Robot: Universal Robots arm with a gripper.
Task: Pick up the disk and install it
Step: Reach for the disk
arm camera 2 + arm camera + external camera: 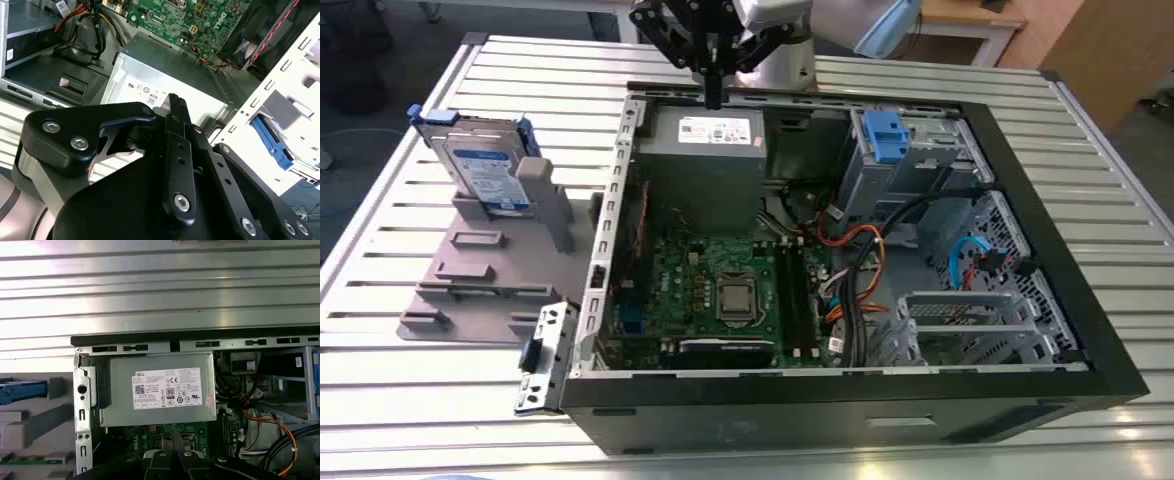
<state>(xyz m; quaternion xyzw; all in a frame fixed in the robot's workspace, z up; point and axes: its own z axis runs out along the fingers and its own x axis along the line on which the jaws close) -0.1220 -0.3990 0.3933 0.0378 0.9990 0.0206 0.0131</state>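
The disk (483, 168) stands upright in a grey holder (487, 265) on the table, at the exterior view's left of the open computer case (854, 390). It is silver-grey with a blue-and-white label and a blue bracket. In the first wrist view its blue edge (22, 390) shows from above. My black gripper (715, 98) hangs over the case's far rim, above the grey power supply box (707, 150). Its fingers are shut with nothing between them, as in both wrist views (175, 104) (172, 445). The gripper is well apart from the disk.
Inside the case lie a green motherboard (720, 280), orange and black cables (861, 270), a blue latch on a silver cage (887, 135) and an empty metal bay (974, 325). A small blue-and-silver bracket (540, 355) lies by the case's near corner. The slatted metal table (414, 410) surrounds everything.
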